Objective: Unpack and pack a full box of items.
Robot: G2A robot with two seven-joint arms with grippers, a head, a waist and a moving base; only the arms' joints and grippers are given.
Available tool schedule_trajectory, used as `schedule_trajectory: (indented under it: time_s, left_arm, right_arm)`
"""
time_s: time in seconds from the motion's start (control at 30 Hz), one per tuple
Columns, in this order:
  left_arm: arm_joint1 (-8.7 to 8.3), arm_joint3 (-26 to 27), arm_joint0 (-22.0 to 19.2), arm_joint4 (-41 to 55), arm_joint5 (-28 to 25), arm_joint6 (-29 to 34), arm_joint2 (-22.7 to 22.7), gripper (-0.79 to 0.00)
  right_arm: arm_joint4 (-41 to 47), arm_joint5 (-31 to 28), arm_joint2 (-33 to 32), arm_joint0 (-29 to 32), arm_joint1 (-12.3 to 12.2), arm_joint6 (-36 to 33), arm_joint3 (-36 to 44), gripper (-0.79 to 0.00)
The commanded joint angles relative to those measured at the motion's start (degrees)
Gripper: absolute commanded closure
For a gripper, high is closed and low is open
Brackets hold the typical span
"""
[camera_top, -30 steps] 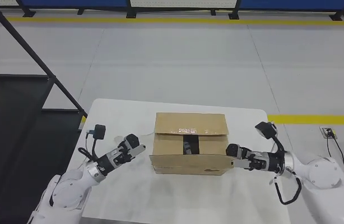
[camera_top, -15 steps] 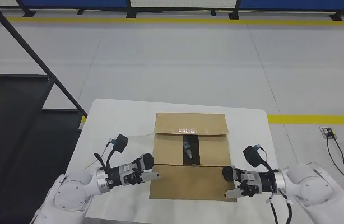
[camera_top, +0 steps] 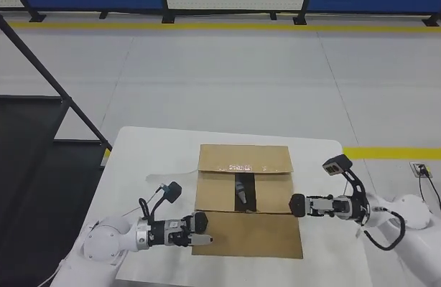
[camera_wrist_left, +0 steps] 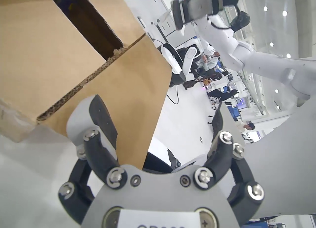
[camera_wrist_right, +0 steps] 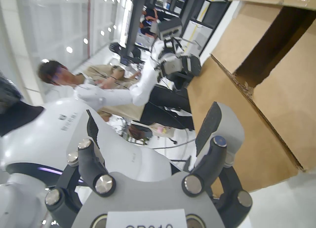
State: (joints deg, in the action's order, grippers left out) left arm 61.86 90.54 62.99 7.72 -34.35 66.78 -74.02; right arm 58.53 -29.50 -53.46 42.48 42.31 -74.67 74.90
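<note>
Box [camera_top: 219,192] brown, far flap [camera_top: 243,159] taped; left gripper [camera_wrist_left: 158,105] label [camera_wrist_left: 160,219] cropped.

1. Your left arm [camera_top: 105,242] and right arm [camera_top: 411,215] wear glossy white shells.
2. Your left gripper [camera_wrist_left: 159,113] and right gripper [camera_wrist_right: 153,115] show black links, silver screws and grey plates.
3. You see black cables [camera_top: 381,246] looping beside both wrists.

The top camera looks down from above on the surface [camera_top: 149,151] and the box [camera_top: 242,161]. The wrist cameras sit just behind the left claw [camera_wrist_left: 160,113] and the right claw [camera_wrist_right: 153,115], both close beside the box's front flap [camera_top: 249,235], facing each other.
</note>
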Motion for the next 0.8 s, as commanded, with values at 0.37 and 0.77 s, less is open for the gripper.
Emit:
schedule_trajectory:
  time_s: [0.37, 0.77]
  left_arm:
    - [-0.59, -0.52, -0.43, 0.58, -0.76, 1.82, -0.60, -0.785]
    - [-1.03, 1.95, 1.15, -0.64, -0.57, -0.61, -0.03, -0.785]
  right_arm:
    - [3.31, 2.27, 0.55, -2.09, 0.94, 0.46, -4.42, -0.785]
    - [-1.55, 20.05, 4.37, -6.01, 4.10, 12.52, -7.76, -0.785]
